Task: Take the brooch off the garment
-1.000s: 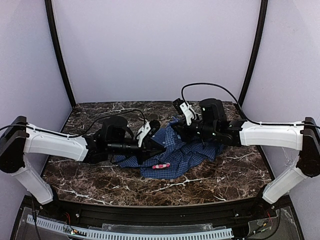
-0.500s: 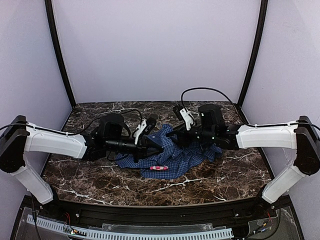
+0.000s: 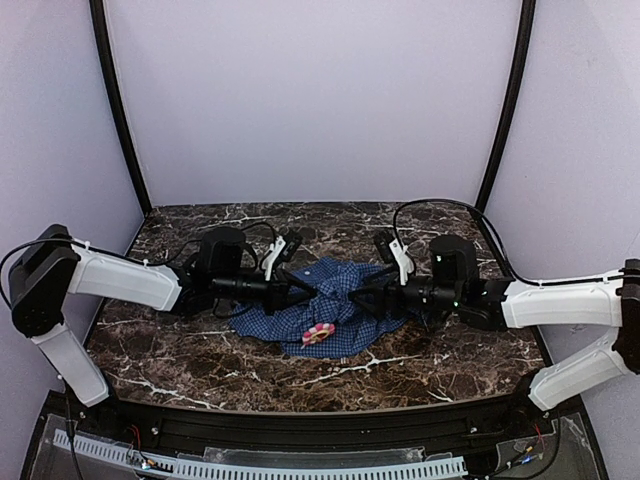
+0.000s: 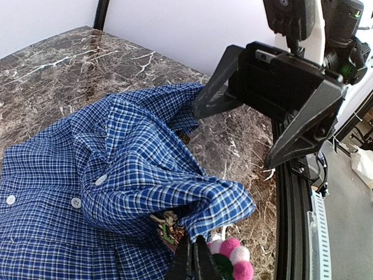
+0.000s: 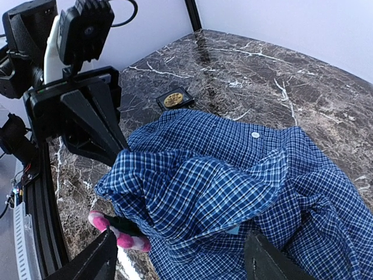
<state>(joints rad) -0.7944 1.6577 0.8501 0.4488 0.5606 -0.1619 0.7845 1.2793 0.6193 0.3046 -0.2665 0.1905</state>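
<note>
The garment [image 3: 330, 305], a blue-and-white check shirt with small white buttons, lies bunched on the marble table [image 3: 200, 355]. My left gripper [image 3: 308, 292] is shut on a raised fold of the garment [image 4: 221, 204], its fingers [image 4: 187, 263] pressed together on the cloth edge. The brooch [image 3: 320, 333], a ring of pink and white pompoms with a dark green backing, lies at the shirt's near edge, right beside those fingers [image 4: 232, 261]. My right gripper [image 3: 357, 296] stands open just right of the fold, holding nothing. In the right wrist view the brooch [image 5: 116, 232] peeks out under the fold.
A small black square with a gold disc [image 5: 175, 99] lies on the table beyond the shirt. A small colourful figure patch [image 4: 166, 224] shows under the lifted fold. The black front rail [image 4: 288, 233] runs close to the brooch. The two grippers face each other closely.
My right gripper has opened, let go of the shirt and drawn back right and lower. The shirt has sagged flatter, and the brooch now is tipped up with its face to the front.
</note>
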